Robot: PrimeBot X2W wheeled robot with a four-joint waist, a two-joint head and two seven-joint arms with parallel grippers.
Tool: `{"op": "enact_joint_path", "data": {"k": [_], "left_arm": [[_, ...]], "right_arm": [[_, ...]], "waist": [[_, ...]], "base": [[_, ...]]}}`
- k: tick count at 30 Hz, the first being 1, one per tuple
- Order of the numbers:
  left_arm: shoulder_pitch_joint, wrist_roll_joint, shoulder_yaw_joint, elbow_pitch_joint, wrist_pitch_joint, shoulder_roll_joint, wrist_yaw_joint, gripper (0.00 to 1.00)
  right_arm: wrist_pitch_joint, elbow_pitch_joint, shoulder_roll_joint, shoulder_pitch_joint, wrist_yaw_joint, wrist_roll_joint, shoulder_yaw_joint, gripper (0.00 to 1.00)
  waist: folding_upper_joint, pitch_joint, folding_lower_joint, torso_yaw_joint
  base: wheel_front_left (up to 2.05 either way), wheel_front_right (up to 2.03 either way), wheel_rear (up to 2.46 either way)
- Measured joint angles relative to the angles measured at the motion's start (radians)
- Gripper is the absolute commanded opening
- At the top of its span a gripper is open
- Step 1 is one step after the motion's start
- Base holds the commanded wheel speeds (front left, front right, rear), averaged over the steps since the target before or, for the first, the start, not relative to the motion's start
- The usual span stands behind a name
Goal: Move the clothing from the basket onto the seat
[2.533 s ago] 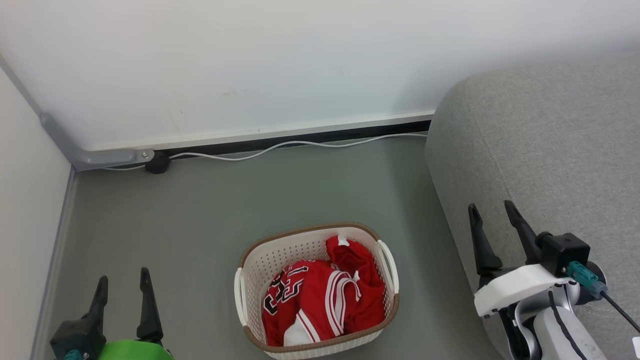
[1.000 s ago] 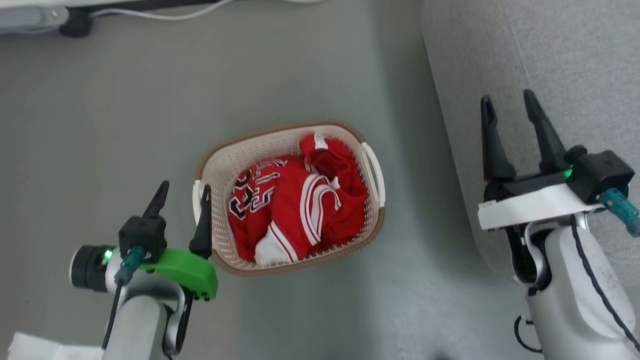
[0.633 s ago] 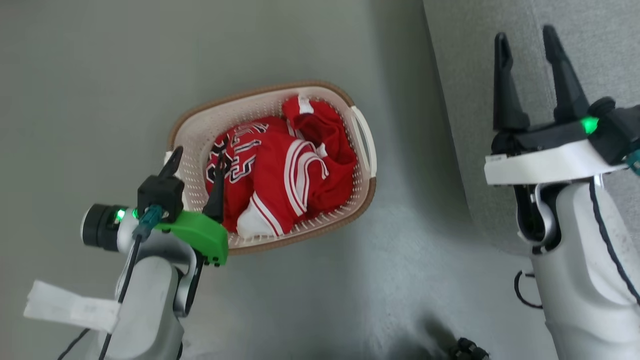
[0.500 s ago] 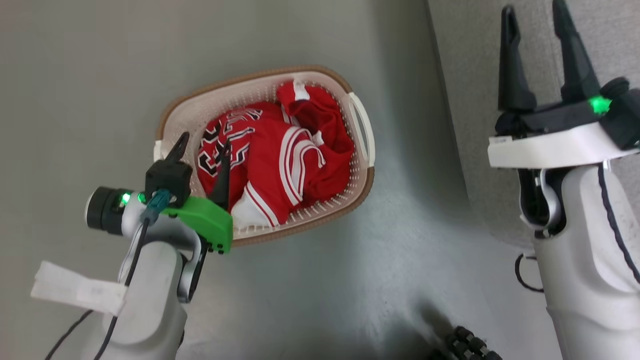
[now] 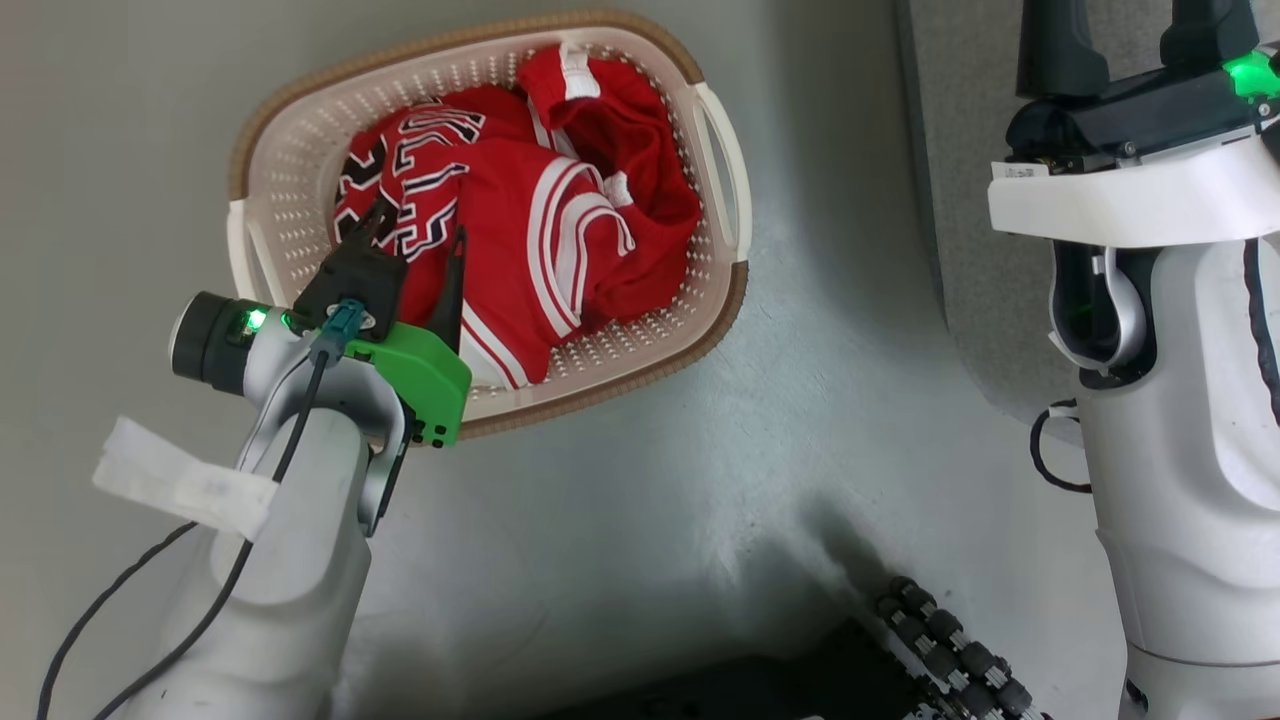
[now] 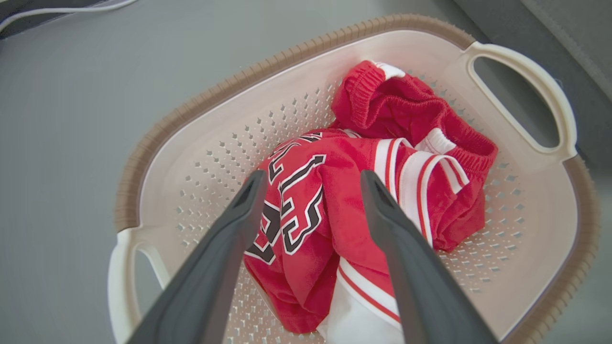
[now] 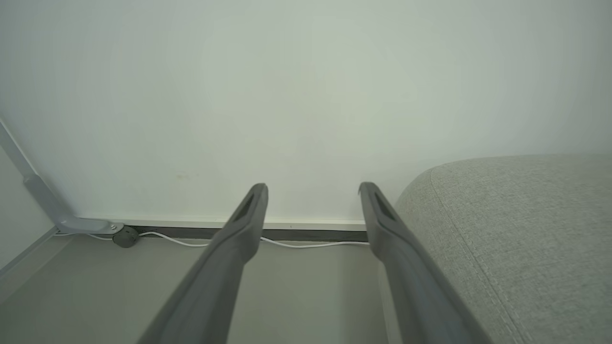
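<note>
On the floor (image 5: 620, 500) the clothing (image 5: 520, 200) is left in the basket (image 5: 290, 180), none on the seat (image 5: 960, 200), with left gripper (image 6: 313, 177) and right gripper (image 7: 313, 187) spread wide, empty.

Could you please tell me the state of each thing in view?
Red soft-fabric basketball kit: crumpled, lying loose, not gripped.
Cream perforated plastic basket: upright, holding the kit.
Light-grey fabric sofa: no clothing on its visible part.
Left gripper: open above the kit.
Right gripper: open, empty.
</note>
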Motion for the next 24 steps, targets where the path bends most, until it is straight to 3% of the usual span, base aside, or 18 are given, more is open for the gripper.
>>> {"op": "enact_joint_path", "data": {"k": [24], "left_arm": [[-0.163,0.033,0.0,0.226,0.012,0.011,-0.002,1.0]], "right_arm": [[0.0,0.004,-0.001,-0.069,-0.026,0.051,0.051,1.0]], "waist": [[0.0,0.13,-0.0001,-0.071]], "base": [[0.0,0.0,0.0]]}}
